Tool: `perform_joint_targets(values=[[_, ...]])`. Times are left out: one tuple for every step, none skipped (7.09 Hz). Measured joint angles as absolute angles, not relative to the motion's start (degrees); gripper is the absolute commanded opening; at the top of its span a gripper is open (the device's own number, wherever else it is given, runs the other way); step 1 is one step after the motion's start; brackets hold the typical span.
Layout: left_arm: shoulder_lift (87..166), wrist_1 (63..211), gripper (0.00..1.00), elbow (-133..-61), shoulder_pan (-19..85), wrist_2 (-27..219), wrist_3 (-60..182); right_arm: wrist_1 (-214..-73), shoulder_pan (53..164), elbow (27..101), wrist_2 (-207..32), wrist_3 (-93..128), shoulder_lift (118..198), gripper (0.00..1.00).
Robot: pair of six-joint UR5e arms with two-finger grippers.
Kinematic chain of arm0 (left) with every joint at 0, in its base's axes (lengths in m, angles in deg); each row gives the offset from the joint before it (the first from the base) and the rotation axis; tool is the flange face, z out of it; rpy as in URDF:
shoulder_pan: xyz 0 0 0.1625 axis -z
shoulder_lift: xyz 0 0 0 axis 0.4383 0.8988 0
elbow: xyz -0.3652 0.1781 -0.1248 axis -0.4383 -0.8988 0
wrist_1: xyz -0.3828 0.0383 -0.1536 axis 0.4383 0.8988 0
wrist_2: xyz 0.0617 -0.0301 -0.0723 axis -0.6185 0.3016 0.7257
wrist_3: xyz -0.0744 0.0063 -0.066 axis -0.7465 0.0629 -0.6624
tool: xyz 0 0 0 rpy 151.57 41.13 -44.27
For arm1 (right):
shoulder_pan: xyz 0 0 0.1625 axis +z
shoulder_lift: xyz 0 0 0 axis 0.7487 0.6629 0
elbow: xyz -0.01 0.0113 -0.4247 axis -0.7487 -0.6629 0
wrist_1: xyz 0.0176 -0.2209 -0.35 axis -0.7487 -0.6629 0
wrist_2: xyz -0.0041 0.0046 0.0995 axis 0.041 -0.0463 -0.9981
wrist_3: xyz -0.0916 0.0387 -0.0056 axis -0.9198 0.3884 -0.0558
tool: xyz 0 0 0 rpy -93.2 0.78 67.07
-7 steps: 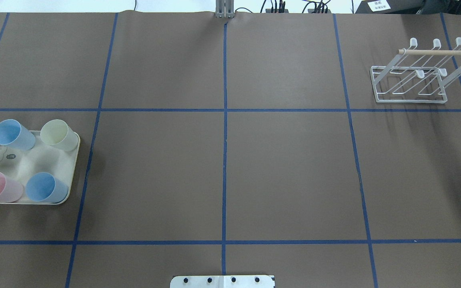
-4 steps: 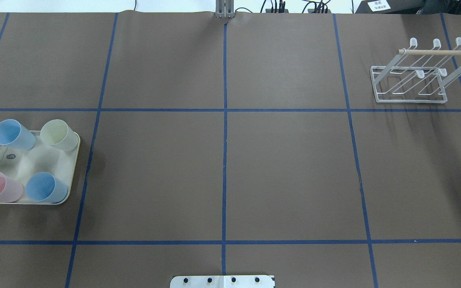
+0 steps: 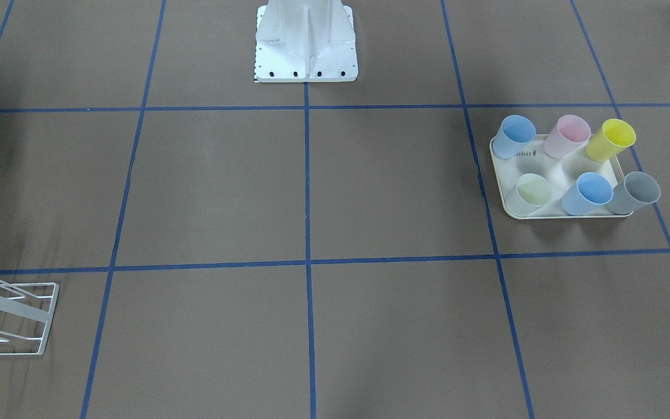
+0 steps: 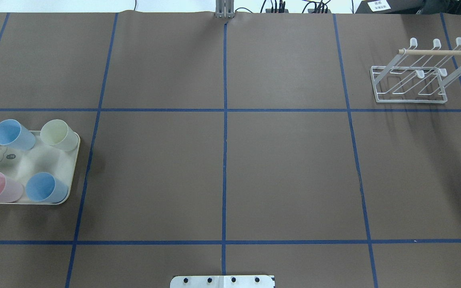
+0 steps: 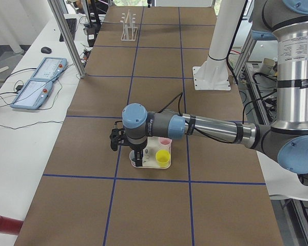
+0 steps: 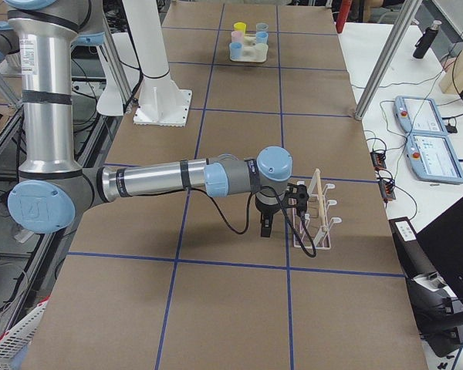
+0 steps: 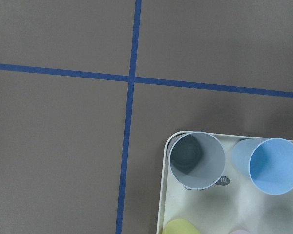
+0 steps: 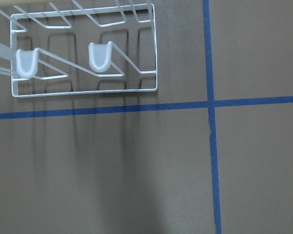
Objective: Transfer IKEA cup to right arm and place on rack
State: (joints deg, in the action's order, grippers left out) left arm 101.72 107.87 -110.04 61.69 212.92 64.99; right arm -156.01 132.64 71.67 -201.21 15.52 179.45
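pickup step; my left claw (image 5: 138, 160) hangs over the grey cup (image 7: 197, 159), lower right of wrist view; can't tell if it's apart or together; next, prob: descend, clamp its wall.

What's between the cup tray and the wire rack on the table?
Nothing. In the overhead view, only bare brown table cover crossed by blue tape lines separates the tray from the rack.

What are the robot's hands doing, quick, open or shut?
Left gripper: cannot tell, shown only from the side, by the cream rectangular tray.
Right gripper: cannot tell, shown only from the side, by the white wire rack.
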Motion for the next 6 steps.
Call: perform_joint_targets(values=[[101.7,107.9,1.0,-110.0,61.7,212.9,65.0,-156.0,132.6,71.7,-201.2,15.5,179.5,1.0],[101.7,107.9,1.0,-110.0,61.6,212.9,65.0,-155.8,132.6,71.7,-201.2,15.5,179.5,1.0],[101.7,107.9,1.0,-110.0,61.6,212.9,65.0,-155.4,132.6,71.5,-201.2,15.5,179.5,1.0],[101.7,107.9,1.0,-110.0,61.6,213.0,65.0,-155.1,132.6,71.3,-201.2,15.6,179.5,1.0],[101.7,107.9,1.0,-110.0,61.6,213.0,65.0,-154.7,132.6,71.0,-201.2,15.6,179.5,1.0],[101.7,107.9,1.0,-110.0,61.6,212.9,65.0,-154.5,132.6,70.9,-201.2,15.6,179.5,1.0]])
